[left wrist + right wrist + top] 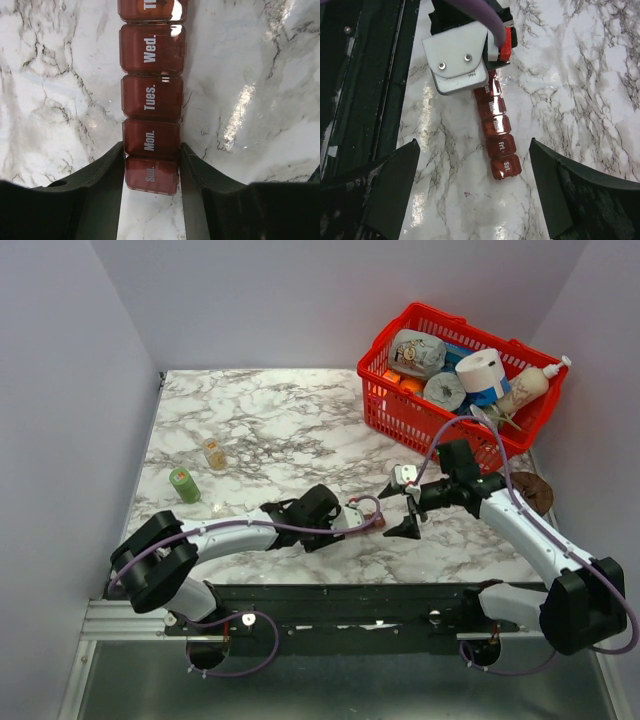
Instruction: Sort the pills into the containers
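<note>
The containers are one dark red-brown pill strip (151, 95) with day labels, lying flat on the marble table. My left gripper (151, 170) is shut on its Sun./Mon. end, with a finger pressed against each side. In the top view the strip (366, 517) lies between my two grippers. My right gripper (473, 147) is open and hovers over the Sat. end of the strip (501, 146), touching nothing. All lids that show are closed. Lighter orange shapes show through some lids. I see no loose pills on the table.
A small clear bottle with tan contents (214, 453) and a green cylindrical bottle (184, 484) stand at the left of the table. A red mesh basket (392, 412) full of items sits at the back right. A brown disc (532, 490) lies at the right edge.
</note>
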`<state>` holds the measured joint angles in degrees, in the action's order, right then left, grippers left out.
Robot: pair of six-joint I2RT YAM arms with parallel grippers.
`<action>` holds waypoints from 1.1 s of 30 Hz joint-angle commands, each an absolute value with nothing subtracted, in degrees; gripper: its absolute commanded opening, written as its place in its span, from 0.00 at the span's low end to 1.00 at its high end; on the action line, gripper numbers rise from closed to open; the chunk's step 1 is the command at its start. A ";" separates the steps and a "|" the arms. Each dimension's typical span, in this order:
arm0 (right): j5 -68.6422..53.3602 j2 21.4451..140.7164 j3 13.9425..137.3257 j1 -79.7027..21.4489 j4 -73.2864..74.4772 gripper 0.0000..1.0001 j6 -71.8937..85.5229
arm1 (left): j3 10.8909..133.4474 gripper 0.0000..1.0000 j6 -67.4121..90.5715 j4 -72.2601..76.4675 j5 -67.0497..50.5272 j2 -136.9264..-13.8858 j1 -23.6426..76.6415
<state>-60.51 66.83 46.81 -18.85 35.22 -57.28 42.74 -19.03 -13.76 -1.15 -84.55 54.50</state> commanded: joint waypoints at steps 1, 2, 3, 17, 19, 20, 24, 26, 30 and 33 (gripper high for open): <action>-62.05 70.04 46.84 -20.91 34.54 1.00 -64.25 | 42.54 0.00 -19.60 -13.71 -5.97 -79.72 54.76; -62.14 70.40 46.93 -21.18 34.37 1.00 -64.42 | 42.45 0.00 -19.43 -13.45 -6.41 -78.67 54.67; -62.05 71.10 47.19 -21.88 34.19 1.00 -64.51 | 42.28 0.00 -19.08 -13.27 -6.85 -78.05 54.58; -56.52 74.79 47.02 -30.06 23.47 0.92 -53.09 | 44.29 0.00 -14.94 -14.76 -15.20 -73.48 52.74; -56.08 75.50 47.28 -30.67 23.47 0.91 -52.74 | 44.82 0.00 -14.59 -14.94 -15.99 -73.30 52.47; -55.99 75.67 47.29 -30.67 23.47 0.89 -52.56 | 45.00 0.00 -14.33 -15.20 -16.08 -73.13 52.38; -55.20 76.73 47.72 -31.46 23.38 0.87 -51.77 | 45.61 0.00 -13.63 -15.38 -17.58 -72.42 52.12; -54.76 77.60 48.16 -31.55 23.29 0.85 -50.98 | 45.70 0.00 -13.36 -15.21 -18.19 -71.81 52.03; -55.19 78.31 48.69 -31.82 23.29 0.84 -49.92 | 46.14 0.00 -13.01 -15.03 -18.63 -71.02 51.94; -55.63 78.57 48.95 -31.99 23.29 0.81 -49.13 | 46.32 0.00 -12.83 -15.29 -18.72 -70.66 51.86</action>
